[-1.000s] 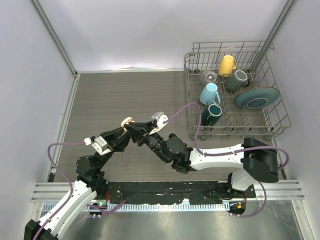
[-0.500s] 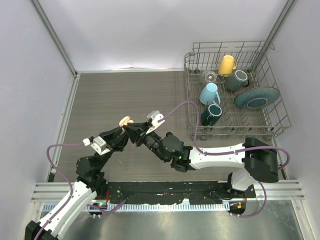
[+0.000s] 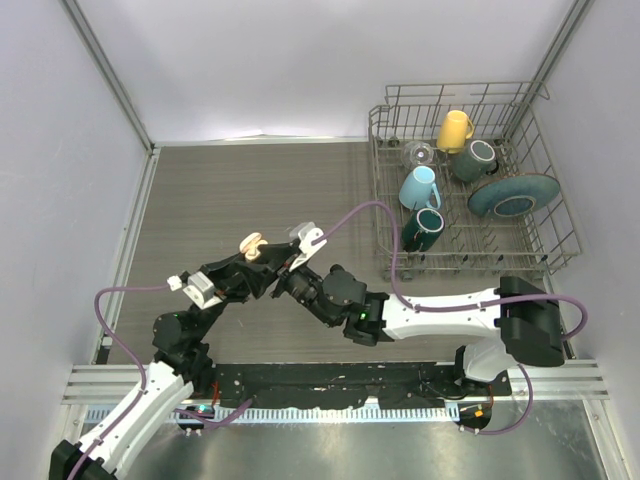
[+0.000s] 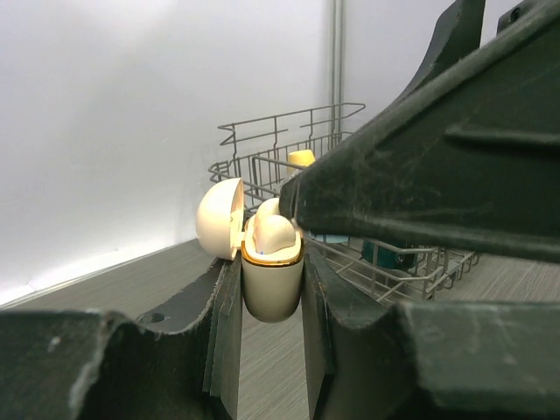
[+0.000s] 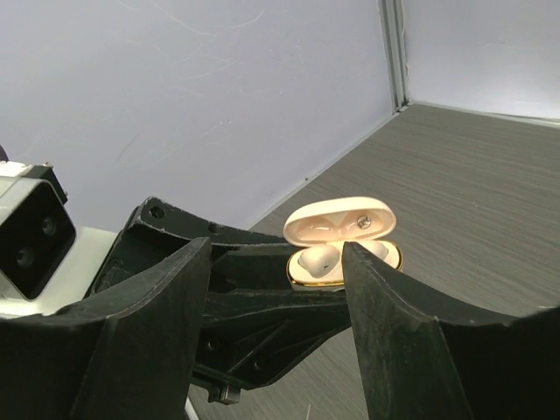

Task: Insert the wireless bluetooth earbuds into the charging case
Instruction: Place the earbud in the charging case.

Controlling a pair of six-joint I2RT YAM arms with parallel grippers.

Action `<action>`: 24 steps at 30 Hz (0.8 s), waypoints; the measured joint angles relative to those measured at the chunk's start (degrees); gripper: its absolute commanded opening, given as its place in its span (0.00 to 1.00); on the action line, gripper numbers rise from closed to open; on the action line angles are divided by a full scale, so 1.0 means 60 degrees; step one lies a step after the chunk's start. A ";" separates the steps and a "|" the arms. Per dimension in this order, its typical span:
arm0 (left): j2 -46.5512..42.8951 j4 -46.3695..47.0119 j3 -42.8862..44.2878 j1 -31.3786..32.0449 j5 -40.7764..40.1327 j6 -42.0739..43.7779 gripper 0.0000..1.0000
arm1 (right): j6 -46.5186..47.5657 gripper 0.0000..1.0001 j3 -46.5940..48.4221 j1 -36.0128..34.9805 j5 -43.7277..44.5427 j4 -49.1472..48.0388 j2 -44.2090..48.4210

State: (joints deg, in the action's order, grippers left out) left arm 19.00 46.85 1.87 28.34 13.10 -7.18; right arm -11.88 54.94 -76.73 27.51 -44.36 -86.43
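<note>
My left gripper (image 4: 271,273) is shut on the cream charging case (image 4: 272,284), which has a gold rim and stands upright with its lid (image 4: 219,219) swung open. A cream earbud (image 4: 273,234) sits in the case. In the right wrist view the case (image 5: 343,276) shows below its lid (image 5: 339,222), with one earbud (image 5: 319,256) seated and a second partly hidden behind my right finger. My right gripper (image 5: 276,249) is open just in front of the case, with nothing between its fingers. From above, the case (image 3: 252,244) is held over the table, with both grippers meeting at it.
A wire dish rack (image 3: 545,225) stands at the back right, holding a yellow mug (image 3: 455,128), a blue mug (image 3: 418,186), dark teal mugs (image 3: 425,228) and a teal plate (image 3: 513,195). Side walls close in the brown table (image 3: 220,190).
My right gripper was shut at the case and has now opened and eased back a little. The left gripper still holds the case in the same place.
</note>
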 measured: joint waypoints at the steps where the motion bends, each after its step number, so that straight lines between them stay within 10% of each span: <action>1: 0.0000 0.0007 0.0000 0.0000 0.0004 0.0004 0.00 | 0.0036 0.68 0.0022 -0.0004 0.0004 0.0029 0.0040; 16: 0.0040 0.0080 0.0000 0.0000 0.0193 0.0007 0.00 | -0.0051 0.74 0.0295 0.0197 0.0244 0.0324 0.1377; 24: 0.0178 -0.0321 0.0186 0.0000 0.0787 0.0055 0.00 | -0.1974 0.75 0.2415 0.1814 0.0412 0.5206 0.1417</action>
State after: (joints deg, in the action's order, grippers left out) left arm 20.08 44.93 2.98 28.34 17.82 -6.85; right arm -23.73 69.43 -65.84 29.98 -13.13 -77.93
